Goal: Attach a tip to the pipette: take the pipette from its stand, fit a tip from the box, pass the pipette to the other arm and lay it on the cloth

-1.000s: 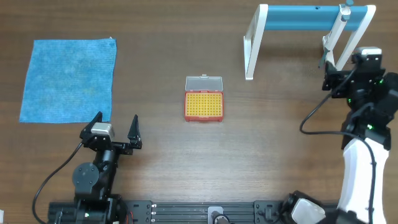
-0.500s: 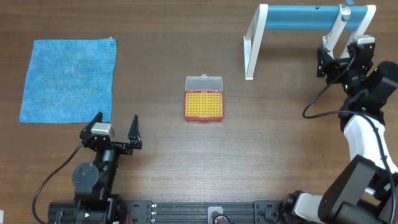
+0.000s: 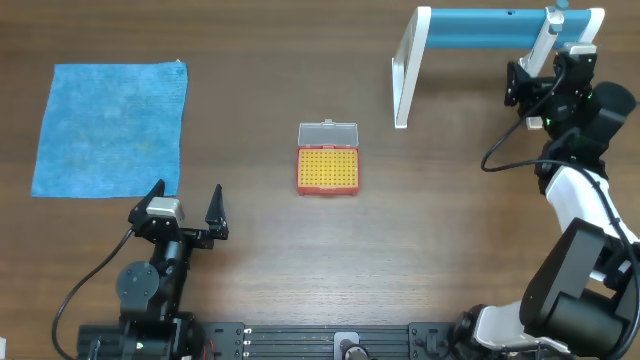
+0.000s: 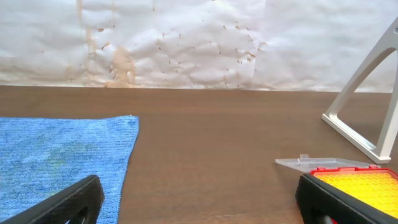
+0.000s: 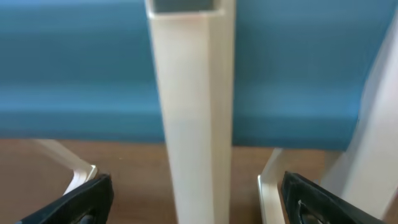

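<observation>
A white pipette hangs from the blue bar of the stand at the back right; up close it is a pale upright column in front of the bar. My right gripper is open, one finger on each side of the pipette, not touching it. The orange tip box, full of yellow tips with its clear lid open, sits mid-table. The blue cloth lies at the far left. My left gripper is open and empty near the cloth's front corner.
The stand's white legs flank the pipette, one close beside my right gripper. Bare wooden table stretches between the box, the stand and the arms. A papered wall closes off the far edge.
My right gripper has moved up the view and slightly left, closing in on the pipette at the stand's bar. The left arm has not moved.
</observation>
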Controlling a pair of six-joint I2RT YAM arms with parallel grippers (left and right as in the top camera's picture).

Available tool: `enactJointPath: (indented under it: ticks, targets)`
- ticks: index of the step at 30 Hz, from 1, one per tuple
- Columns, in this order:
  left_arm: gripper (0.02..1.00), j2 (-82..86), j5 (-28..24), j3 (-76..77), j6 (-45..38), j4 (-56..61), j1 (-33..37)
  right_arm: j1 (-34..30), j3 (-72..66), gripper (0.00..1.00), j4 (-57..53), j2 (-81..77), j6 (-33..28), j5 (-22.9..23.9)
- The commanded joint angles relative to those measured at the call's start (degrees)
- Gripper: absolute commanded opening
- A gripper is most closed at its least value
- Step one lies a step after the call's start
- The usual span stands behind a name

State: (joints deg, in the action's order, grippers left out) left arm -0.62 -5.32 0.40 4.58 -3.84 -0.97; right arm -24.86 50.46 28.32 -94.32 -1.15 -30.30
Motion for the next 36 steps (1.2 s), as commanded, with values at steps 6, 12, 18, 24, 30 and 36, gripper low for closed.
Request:
enactJointPath:
  ticks: [6,12,18,24,30,36]
  targets:
    - [0.998,0.4,0.6,-0.1,-0.5,-0.5,-0.3,1.8,1.2,0.706,2.0,-1.0,1.6,3.1]
    - [0.998,0.4,0.6,-0.1,-0.5,-0.5,-0.3,1.8,1.2,0.586,2.1,-1.0,1.6,3.1]
    - [0.998,0.4,0.6,-0.1,-0.5,-0.5,-0.3,1.8,1.2,0.413,2.0,-1.0,1.6,3.1]
    - [0.996,0.4,0.6,-0.1,-0.5,-0.5,-0.3,1.8,1.2,0.294,2.0,-1.0,1.6,3.1]
    - [0.998,0.4,0.6,-0.1,-0.5,-0.5,-0.3,1.8,1.2,0.082,2.0,-0.9,1.6,3.1]
    - [0.998,0.4,0.6,-0.1,-0.5,-0.5,-0.3,1.8,1.2,0.080,2.0,2.2,1.5,3.1]
